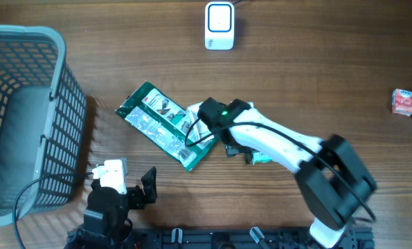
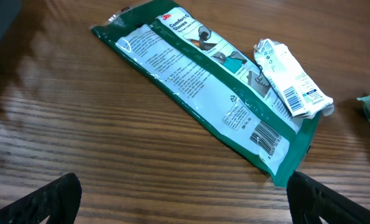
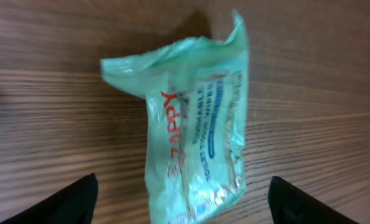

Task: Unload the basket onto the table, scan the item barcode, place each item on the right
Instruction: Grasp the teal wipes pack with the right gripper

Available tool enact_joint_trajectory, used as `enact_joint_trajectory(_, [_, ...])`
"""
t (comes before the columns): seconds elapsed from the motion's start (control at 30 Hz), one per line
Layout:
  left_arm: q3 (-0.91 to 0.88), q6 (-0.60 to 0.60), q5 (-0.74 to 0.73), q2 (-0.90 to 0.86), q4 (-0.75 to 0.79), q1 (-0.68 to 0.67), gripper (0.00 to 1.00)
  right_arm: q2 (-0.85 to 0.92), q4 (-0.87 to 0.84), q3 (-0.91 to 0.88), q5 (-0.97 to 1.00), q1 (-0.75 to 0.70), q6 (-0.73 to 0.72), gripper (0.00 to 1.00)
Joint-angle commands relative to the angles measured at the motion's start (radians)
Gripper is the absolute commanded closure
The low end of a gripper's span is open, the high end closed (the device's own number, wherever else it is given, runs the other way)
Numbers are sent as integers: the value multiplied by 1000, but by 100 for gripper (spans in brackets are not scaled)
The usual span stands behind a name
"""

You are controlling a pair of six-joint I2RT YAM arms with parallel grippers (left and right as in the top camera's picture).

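1. Worktop [image 1: 316, 62]: brown wood grain. Wide bare stretches lie along the far side and to the right, and the near edge is crowded by both arm bases.
2. Basket [image 1: 70, 117]: grey mesh, upright at the far left. Its tall wall blocks low sweeps on that side.
3. Right arm [image 1: 282, 142]: white, reaching from the near right corner to the centre.
4. Glove packet [image 1: 157, 123]: dark green, flat and diagonal at the centre, with its barcode facing up near the lower end.
5. Pale green pouch [image 3: 197, 130]: judged to be the item to scan. It lies crumpled on the worktop under the right arm, just right of the glove packet. It shows red and blue print, but no barcode can be made out on the upper face.
6. Scanner [image 1: 219, 26]: white, at the far centre edge, well apart from the pouch.
7. White packet [image 2: 290, 78]: resting on the glove packet's right side, barcode visible.
8. Red carton [image 1: 402, 101]: small, far right, out of the way.
9. Right gripper [image 3: 188, 205]: released, with its fingers spread on either side of the pouch and grasping nothing.
10. Left gripper [image 2: 188, 202]: released and empty, facing the glove packet from the near side.

Handling note: the step appears to be picking up the pouch. Pinch it across the narrow width, close gently because the film will buckle, and lift straight up. The open lane toward the scanner runs right of the glove packet. The barcode is probably underneath, so turn that face to the scanner.
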State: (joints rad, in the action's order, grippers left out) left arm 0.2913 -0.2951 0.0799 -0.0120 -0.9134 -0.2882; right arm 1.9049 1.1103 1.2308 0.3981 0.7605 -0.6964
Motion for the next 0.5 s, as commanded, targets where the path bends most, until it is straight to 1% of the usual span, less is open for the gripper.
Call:
enact_joint_trajectory(0.0, [-1,-8,-1,6,3,-5,0,108,24,-3,29,-1,-53,30])
enact_joint_trajectory(0.03, [-1,-8,-1,6,3,-5,0,137,39,-3,39,-1,-85,36])
enact_joint_trajectory(0.13, [-1,-8,-1,6,3,-5,0,173,32,-3,51,-5,-91,37])
enact_joint_trajectory(0.2, [0,-8,-1,6,3,-5,0,180,23,-3,51,-24,-92,41])
enact_joint_trajectory(0.23, [0,-8,-1,6,3,-5,0,180,5,-9,49,-42,-88,44])
enact_joint_trajectory(0.27, [-1,-8,-1,6,3,-5,0,180,-7,-16,45,-61,-89,53])
enact_joint_trajectory(0.3, [-1,-8,-1,6,3,-5,0,180,-26,-29,30,-85,-88,77])
enact_joint_trajectory(0.33, [-1,-8,-1,6,3,-5,0,180,-34,-35,10,-103,-86,89])
enact_joint_trajectory(0.37, [-1,-8,-1,6,3,-5,0,180,-46,-35,-37,-132,-42,95])
enact_joint_trajectory(0.47, [-1,-8,-1,6,3,-5,0,178,-74,5,-166,-190,92,96])
